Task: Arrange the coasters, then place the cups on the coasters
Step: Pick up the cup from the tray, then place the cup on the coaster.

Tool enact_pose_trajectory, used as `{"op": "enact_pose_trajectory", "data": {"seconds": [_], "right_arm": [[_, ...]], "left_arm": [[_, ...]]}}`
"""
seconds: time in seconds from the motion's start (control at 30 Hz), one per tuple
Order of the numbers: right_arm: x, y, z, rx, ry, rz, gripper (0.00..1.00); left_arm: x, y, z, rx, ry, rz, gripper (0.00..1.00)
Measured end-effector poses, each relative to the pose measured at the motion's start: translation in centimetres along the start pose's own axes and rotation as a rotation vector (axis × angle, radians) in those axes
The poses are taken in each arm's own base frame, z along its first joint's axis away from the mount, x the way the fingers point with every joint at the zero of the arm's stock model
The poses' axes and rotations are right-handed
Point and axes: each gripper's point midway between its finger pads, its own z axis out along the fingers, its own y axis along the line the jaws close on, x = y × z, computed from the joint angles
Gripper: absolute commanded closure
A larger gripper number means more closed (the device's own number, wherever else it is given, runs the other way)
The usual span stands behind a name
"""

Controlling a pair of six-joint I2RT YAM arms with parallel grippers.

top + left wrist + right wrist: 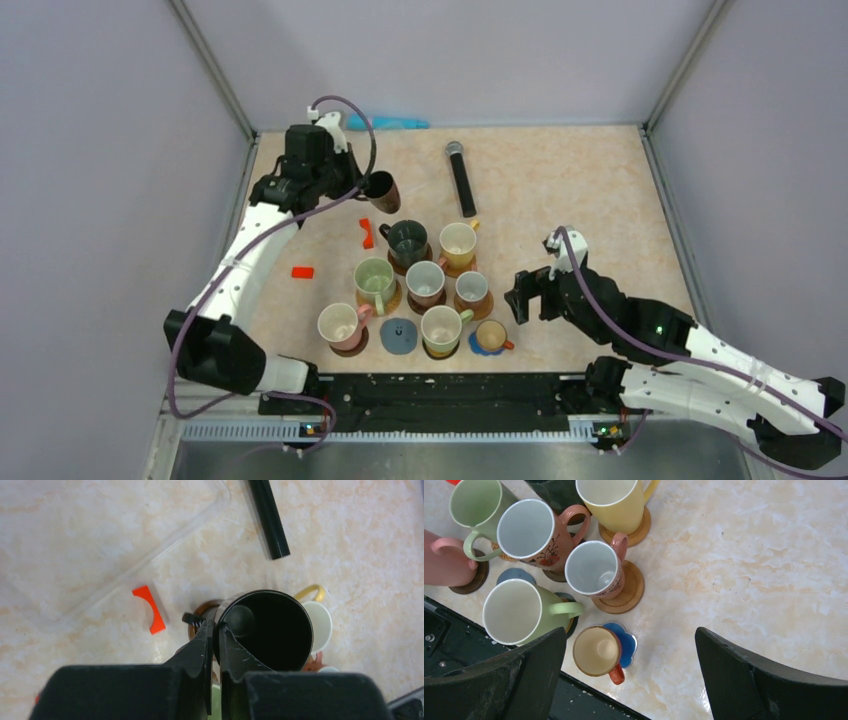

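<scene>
Top external view: left gripper [362, 186] reaches out at the far left of the table [560, 180], clenched on the rim of a dark cup [384, 191]. The cup is tilted and held apart from the other cups, just behind the dark green cup [408, 241]. The left wrist view agrees, with one finger [197, 647] outside the wall, the other inside the mouth, and the rim pinched between them. The cup's base is clear of the table.

Right gripper [527, 297] hovers just right of the cluster, jaws spread wide with nothing between them.

Cluster, near centre:
- **Back row:** dark green cup and yellow cup [458, 243], each on a brown wooden coaster.
- **Middle:** pale green cup [375, 279], flowered cup [425, 281] and pink-handled cup [471, 290]. The pink-handled cup sits on a wooden coaster [630, 591].
- **Nearest the arm bases:** pink cup [340, 325], second pale green cup [441, 328] and small orange cup [489, 336].

The orange cup stands on the blue scalloped coaster [628, 641] — off centre, with blue showing on one side. The grey-blue coaster [398, 335] lies bare between the pink cup and the second pale green cup.

Elsewhere, a black microphone [460, 178] lies behind the cluster. One red-orange piece [302, 271] lies to the cluster's left and another [366, 233] just beside the dark green cup. A blue object [385, 123] lies at the back wall.
</scene>
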Motion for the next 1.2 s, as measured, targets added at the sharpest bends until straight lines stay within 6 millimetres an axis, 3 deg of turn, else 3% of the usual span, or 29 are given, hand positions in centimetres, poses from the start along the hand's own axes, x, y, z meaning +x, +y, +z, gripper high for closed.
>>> {"op": "enact_pose_trajectory", "data": {"seconds": [0.33, 0.53, 0.87, 1.2], "right_arm": [[0.1, 0.0, 0.1, 0.006, 0.005, -0.003, 0.01], [0.2, 0.0, 0.3, 0.012, 0.014, -0.007, 0.01], [0.8, 0.0, 0.9, 0.032, 0.040, -0.018, 0.01], [0.8, -0.3, 1.0, 0.050, 0.040, -0.014, 0.01]], "left_arm": [[6.7, -2.4, -8.7, 0.054, 0.020, 0.030, 1.00], [10.8, -2.8, -12.0, 0.064, 0.034, 0.033, 1.00], [18.4, -2.3, -13.6, 0.059, 0.122, 0.013, 1.00], [20.3, -1.9, -13.6, 0.020, 0.127, -0.012, 1.00]]}}
